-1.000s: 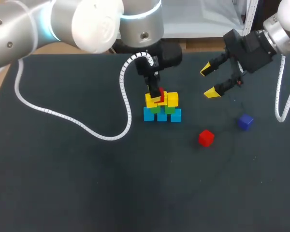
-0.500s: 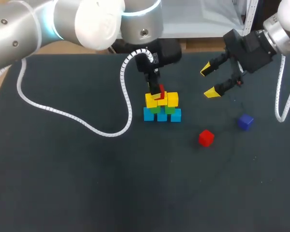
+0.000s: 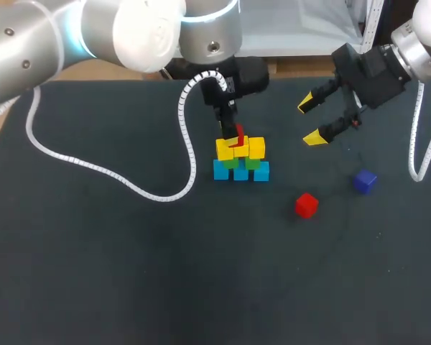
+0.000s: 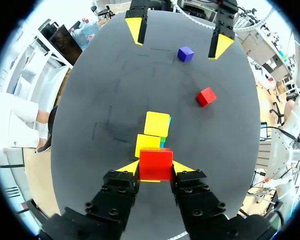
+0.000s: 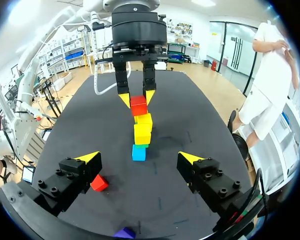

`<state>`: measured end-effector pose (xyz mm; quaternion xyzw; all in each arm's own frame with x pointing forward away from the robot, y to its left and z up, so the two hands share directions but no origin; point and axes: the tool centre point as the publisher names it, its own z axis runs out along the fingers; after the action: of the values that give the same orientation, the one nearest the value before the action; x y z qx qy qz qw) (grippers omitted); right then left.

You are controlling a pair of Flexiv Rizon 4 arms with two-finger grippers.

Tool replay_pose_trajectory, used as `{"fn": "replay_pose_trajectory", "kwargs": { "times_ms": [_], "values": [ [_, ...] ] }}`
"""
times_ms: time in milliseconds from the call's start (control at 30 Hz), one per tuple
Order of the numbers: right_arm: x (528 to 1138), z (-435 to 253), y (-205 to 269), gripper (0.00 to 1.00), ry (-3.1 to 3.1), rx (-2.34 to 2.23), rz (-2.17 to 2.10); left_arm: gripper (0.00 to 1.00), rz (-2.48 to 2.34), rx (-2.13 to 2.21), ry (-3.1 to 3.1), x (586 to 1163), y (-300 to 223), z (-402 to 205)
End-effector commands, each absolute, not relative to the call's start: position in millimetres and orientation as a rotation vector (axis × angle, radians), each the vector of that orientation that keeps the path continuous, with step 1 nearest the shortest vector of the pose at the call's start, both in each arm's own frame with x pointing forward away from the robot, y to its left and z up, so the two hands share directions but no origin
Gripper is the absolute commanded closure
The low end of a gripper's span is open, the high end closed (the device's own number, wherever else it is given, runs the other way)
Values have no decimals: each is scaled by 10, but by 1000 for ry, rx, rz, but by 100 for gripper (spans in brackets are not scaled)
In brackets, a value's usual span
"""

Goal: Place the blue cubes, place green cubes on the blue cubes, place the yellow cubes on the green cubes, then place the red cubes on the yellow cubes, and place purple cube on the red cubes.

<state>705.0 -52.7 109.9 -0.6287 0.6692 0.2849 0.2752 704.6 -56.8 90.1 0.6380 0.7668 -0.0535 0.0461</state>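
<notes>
Two grippers are over the dark table, and I begin at my left arm, whose white coiled cable loops across the surface. My left gripper points straight down over the stack, its yellow-tipped fingers clamped on a red cube from two sides. That cube sits right at the top of the stack, over the yellow cubes; I cannot tell whether it touches them or hangs just above. Under the yellow cubes lie the green cubes, and under those the blue cubes stand in a row on the table.

Right of the stack and nearer to me, a second red cube lies alone on the table. Above it, off the surface, my right gripper hangs with its fingers spread wide and nothing between them. Farther right, the purple cube rests by itself on the table, apart from the second red cube and well apart from the stack.
</notes>
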Motion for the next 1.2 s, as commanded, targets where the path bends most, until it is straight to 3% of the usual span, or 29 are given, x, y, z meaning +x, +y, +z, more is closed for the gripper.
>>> {"fn": "replay_pose_trajectory", "kwargs": {
  "times_ms": [33,1200],
  "values": [
    [7050,1097,-526,0,1797,-1689,766,100,-172,1956,2349,7100,-586,897],
    [7050,1097,-526,0,1797,-1689,766,100,-175,1950,2372,7108,-587,859]
  ]
}}
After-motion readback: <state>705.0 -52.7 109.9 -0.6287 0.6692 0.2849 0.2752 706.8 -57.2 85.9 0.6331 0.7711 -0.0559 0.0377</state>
